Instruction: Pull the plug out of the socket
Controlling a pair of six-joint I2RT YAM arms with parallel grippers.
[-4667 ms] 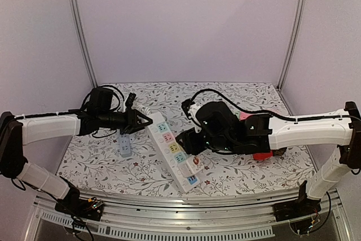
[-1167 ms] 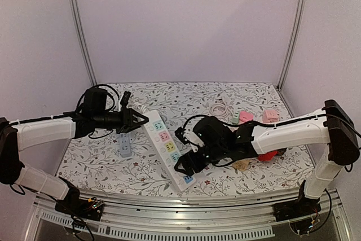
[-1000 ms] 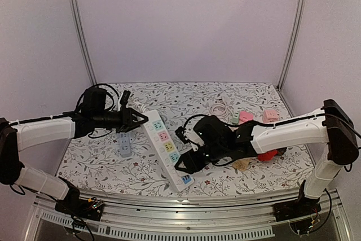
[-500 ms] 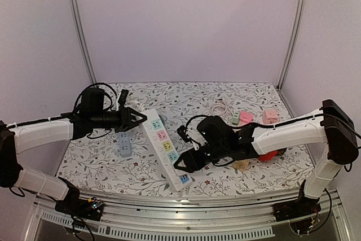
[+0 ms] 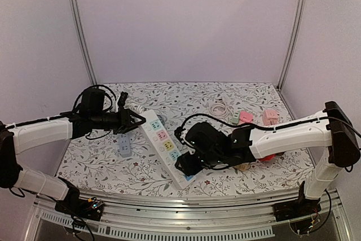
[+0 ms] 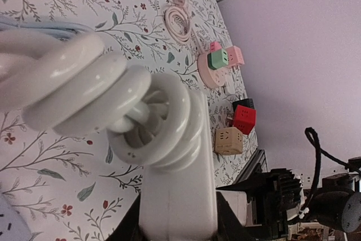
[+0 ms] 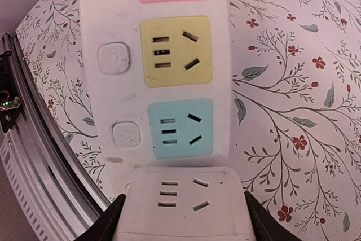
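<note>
**Main risk: strip dragged along with the plug**

The right end effector is closed on the white square plastic plug block. The block is seated near the near end of the long white power strip with coloured sockets. Black fingers are seen pressed to both flanks of the block, just past the light-blue socket. The left end effector is clamped on the strip's far left end, where the thick white looped cable enters.

Hazards, as judged:
- The fingers may slide off the smooth flanks under load.
- The prongs would likely bind if the pull is taken off their axis.
- If the far hold gives, the whole strip would be dragged or lifted with the block. Its near end lies close to the near edge of the floral-patterned table.

How deep the prongs sit cannot be told.

Pose: the right arm is stretched low from the right across the table, with the wrist turned down onto the strip. The left arm is reached in level from the left, with the fingers pointed right across the strip's width.
</note>
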